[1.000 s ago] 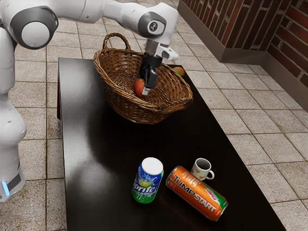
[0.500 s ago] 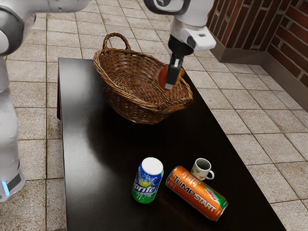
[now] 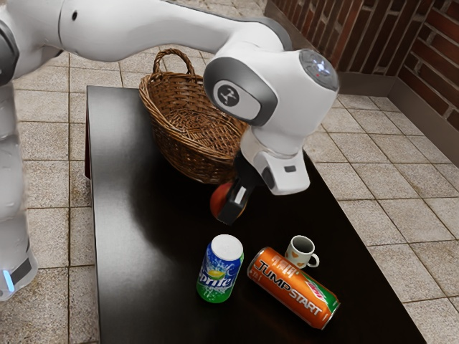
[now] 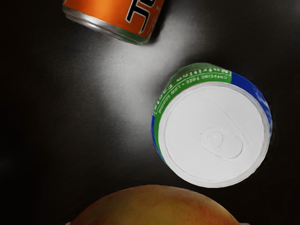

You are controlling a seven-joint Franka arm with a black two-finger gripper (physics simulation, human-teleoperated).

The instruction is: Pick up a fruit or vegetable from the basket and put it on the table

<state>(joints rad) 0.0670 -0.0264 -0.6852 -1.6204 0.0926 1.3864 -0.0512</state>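
Exterior view: our hand [image 3: 231,209] is clamped on the apple [image 3: 219,201], outside the wicker basket [image 3: 181,152] and held over the counter [image 3: 136,258], on the basket side of the Sprite can [image 3: 220,272]. Pick judged complete; placing remains.

Method for this step: set down on the bare patch on the basket side of the Sprite can. We should fix the sideways position first, then lower straight and slowly. In the wrist view the apple sits close to the Sprite can, so more travel that way risks knocking it; we would back off slightly before descending. Release only once the counter bears the weight. A round fruit may roll on a smooth top, so we would open gently, let it settle, then lift straight up.

Surface: black, glossy, a pale sheen across it. Upright Sprite can; Jumpstart can [image 3: 294,288] on its side just beside it; small white mug [image 3: 298,251] near it, past the gap; basket well apart from it.

Room: pale square floor tiles [image 3: 387,208] and a red brick wall [image 3: 439,68], both beyond the Sprite can's counter.
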